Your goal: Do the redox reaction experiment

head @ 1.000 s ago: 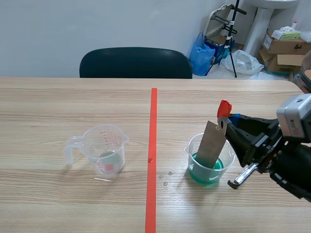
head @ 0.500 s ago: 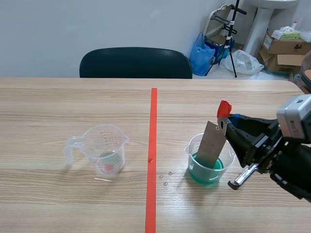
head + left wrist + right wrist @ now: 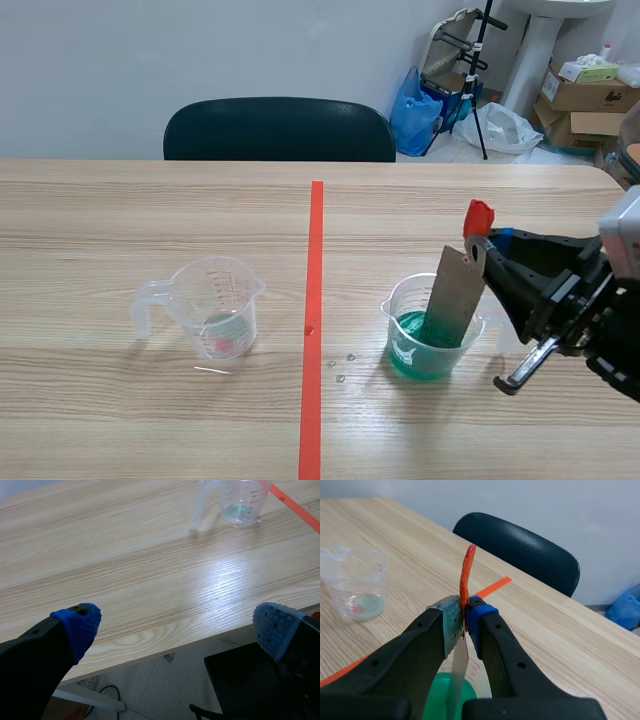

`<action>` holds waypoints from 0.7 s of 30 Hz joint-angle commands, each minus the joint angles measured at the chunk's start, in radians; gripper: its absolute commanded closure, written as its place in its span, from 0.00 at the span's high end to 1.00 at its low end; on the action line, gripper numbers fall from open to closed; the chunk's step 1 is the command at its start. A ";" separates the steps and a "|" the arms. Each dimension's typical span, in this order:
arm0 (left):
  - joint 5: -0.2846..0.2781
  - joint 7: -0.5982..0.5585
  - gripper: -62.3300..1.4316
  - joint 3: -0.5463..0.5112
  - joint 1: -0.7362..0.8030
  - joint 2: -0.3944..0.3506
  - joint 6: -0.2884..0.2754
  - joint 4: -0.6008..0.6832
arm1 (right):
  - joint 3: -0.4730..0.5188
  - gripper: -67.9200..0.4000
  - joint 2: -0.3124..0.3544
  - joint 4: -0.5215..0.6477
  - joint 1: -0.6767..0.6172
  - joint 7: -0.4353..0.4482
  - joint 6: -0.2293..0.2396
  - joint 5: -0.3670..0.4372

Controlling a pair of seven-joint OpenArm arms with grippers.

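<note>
Grey metal strip (image 3: pixel 455 295), clamped at its top by the right gripper (image 3: pixel 481 252), slants down into the clear plastic cup of green liquid (image 3: pixel 397 304); the left gripper (image 3: pixel 175 622) gapes wide.

No legible text — red graduations on the measuring cup (image 3: pixel 215 300) unreadable.

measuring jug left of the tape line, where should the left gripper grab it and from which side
Probably by its handle, coming in from the left arm's side. The measuring jug stands upright with the handle sticking out that way, spout opposite. The open left gripper could likely close across the handle's thin loop.
</note>
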 commanded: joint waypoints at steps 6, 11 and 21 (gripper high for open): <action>-0.007 -0.021 1.00 -0.008 0.001 0.002 -0.002 0.008 | 0.065 0.02 0.013 0.120 -0.044 0.003 -0.001 0.008; -0.007 -0.021 1.00 -0.008 0.001 0.002 -0.002 0.008 | 0.104 0.03 0.013 0.189 -0.080 -0.015 -0.001 0.006; -0.007 -0.021 1.00 -0.008 0.001 0.002 -0.002 0.008 | 0.147 0.03 0.037 0.321 -0.128 -0.086 -0.001 0.004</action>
